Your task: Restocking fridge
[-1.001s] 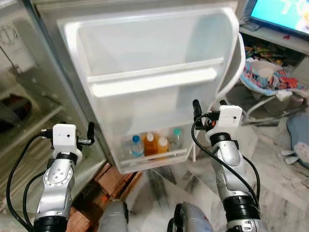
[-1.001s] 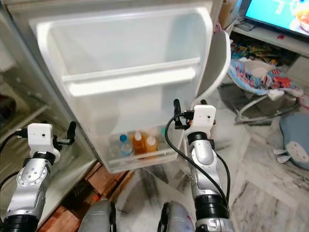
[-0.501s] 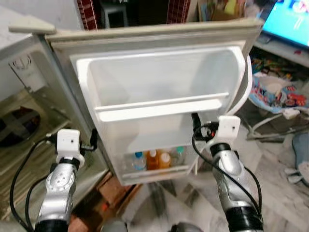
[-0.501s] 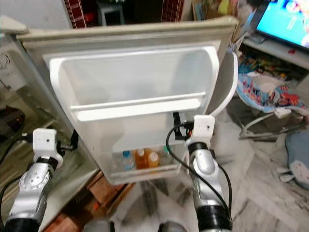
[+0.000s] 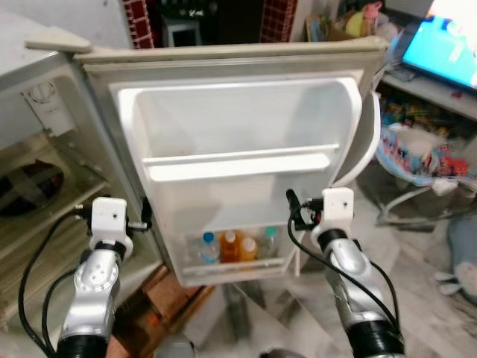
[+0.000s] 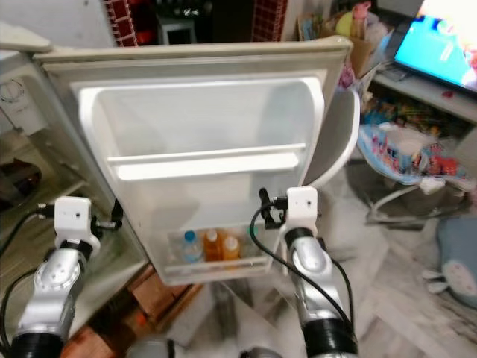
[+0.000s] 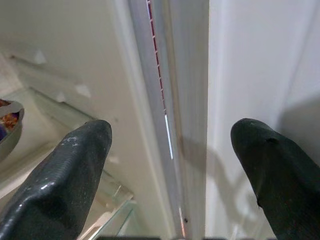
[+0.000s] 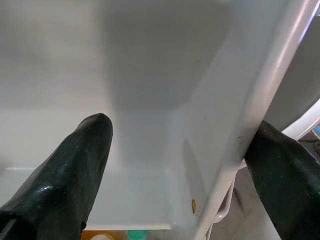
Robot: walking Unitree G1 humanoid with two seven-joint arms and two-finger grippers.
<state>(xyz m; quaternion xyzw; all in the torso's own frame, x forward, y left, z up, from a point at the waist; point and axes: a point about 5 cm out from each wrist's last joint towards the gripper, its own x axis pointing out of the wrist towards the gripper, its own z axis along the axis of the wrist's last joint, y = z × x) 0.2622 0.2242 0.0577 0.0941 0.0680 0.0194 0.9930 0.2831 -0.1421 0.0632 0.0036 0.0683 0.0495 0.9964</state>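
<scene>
No lettering reads anywhere (bottle (image 5: pixel 211 247) labels too small).

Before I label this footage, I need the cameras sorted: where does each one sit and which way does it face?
Left eye: on the head, looking down at the open fridge door and bottles; both arms show, left gripper, right gripper.
Right eye: same head camera's other eye, same scene.
Left wrist: on the left wrist, looking along its open fingers at the door's hinge-side edge.
Right wrist: on the right wrist, looking along its open fingers at the door's inner liner.
Shared: all four show the door.
</scene>
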